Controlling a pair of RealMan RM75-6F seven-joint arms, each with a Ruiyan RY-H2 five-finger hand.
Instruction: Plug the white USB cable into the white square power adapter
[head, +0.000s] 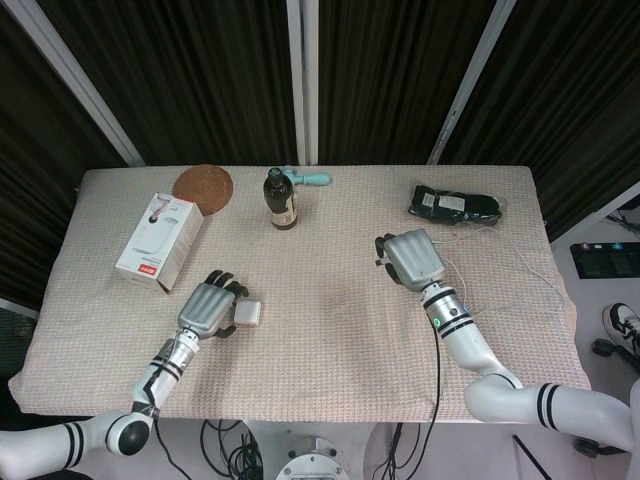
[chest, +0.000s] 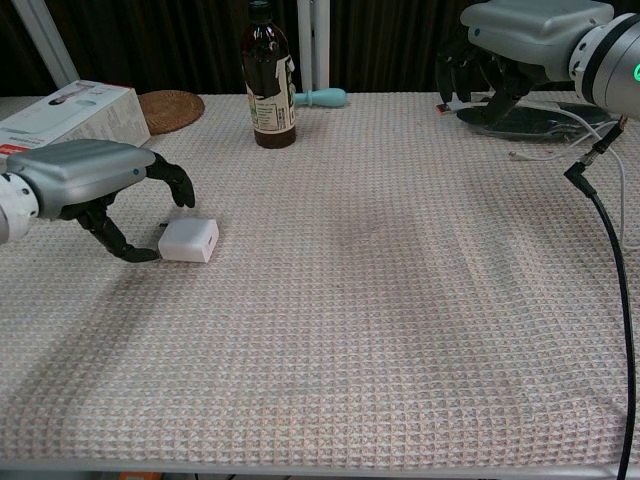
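Note:
The white square power adapter lies flat on the mat at the front left. My left hand sits just to its left, fingers arched by its far edge and thumb low beside it, holding nothing. My right hand hovers high at the right, fingers curled, pinching the small USB plug of the white cable. The cable trails back to the right across the mat.
A brown bottle stands at the back centre, a teal tool behind it. A white box and round coaster lie back left. A black pouch lies back right.

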